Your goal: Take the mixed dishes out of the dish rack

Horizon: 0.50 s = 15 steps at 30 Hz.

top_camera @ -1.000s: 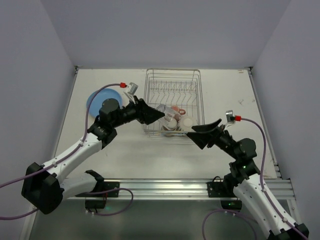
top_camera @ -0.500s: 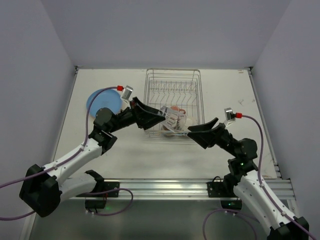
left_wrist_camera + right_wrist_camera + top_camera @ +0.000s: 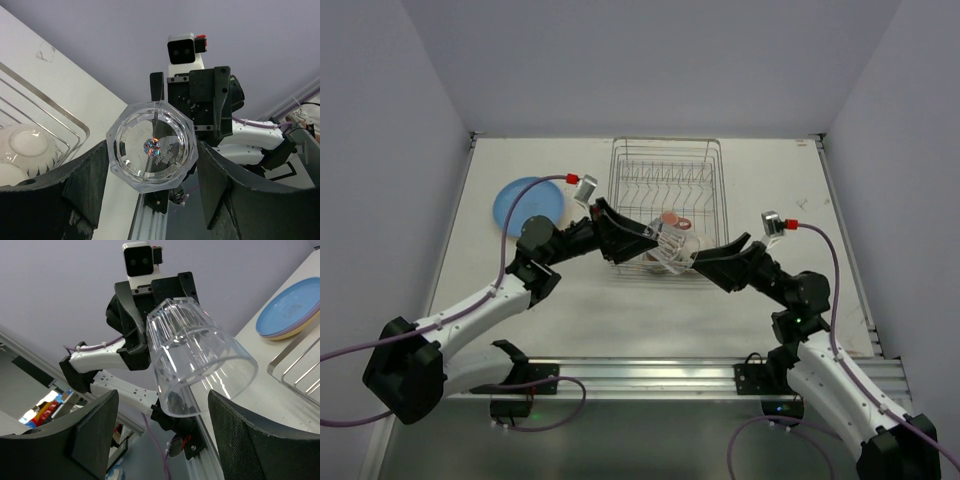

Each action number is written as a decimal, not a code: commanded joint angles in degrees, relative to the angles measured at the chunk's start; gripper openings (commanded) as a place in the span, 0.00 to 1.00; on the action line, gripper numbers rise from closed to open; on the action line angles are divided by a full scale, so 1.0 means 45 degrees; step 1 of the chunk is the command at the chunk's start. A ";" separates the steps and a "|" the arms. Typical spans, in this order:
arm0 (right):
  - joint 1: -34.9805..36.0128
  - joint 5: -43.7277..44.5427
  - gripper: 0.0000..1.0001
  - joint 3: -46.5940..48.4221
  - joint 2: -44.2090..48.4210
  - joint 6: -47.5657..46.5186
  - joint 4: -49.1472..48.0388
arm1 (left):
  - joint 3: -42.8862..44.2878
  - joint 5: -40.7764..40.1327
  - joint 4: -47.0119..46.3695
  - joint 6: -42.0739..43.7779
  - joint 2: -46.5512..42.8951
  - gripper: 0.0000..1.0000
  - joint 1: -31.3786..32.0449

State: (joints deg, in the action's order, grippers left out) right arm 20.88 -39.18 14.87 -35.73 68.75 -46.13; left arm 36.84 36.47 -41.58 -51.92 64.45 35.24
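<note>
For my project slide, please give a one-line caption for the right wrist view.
The left end effector holds the clear glass tumbler out before the open right end effector.

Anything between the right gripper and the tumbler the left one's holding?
Nothing visible. The left gripper holds the glass tumbler above the dish rack's near edge, rim toward the right gripper, whose open fingers are already at the rim.

No text is reading clearly: raised lettering is showing on the tumbler (image 3: 152,146) base in the left wrist view and a faint mark on the blue plate (image 3: 292,312) in the right wrist view, both too blurred to make out.
</note>
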 commanded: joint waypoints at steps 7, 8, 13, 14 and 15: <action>0.0047 -0.0298 0.63 0.0738 -0.0050 0.0309 -0.1097 | 0.0388 0.0548 -0.0584 0.0327 0.0522 0.52 0.0469; 0.0047 -0.0278 0.53 0.0796 0.0086 0.0250 -0.0961 | 0.0388 0.0568 -0.0506 0.0424 0.0523 0.52 0.0488; 0.0066 -0.0006 0.28 0.0992 0.0633 -0.0414 0.0386 | 0.0388 0.0549 0.0040 0.0815 0.0308 0.52 0.0508; 0.0066 0.0053 0.24 0.1011 0.0712 -0.0453 0.0484 | 0.0388 0.0548 0.0080 0.0854 0.0269 0.52 0.0488; 0.0047 0.0073 0.18 0.1011 0.0809 -0.0473 0.0601 | 0.0388 0.0548 0.0119 0.0835 0.0249 0.52 0.0508</action>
State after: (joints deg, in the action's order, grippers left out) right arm 20.95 -39.70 16.16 -33.67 67.94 -43.72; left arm 36.86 38.52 -41.15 -50.76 66.74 37.21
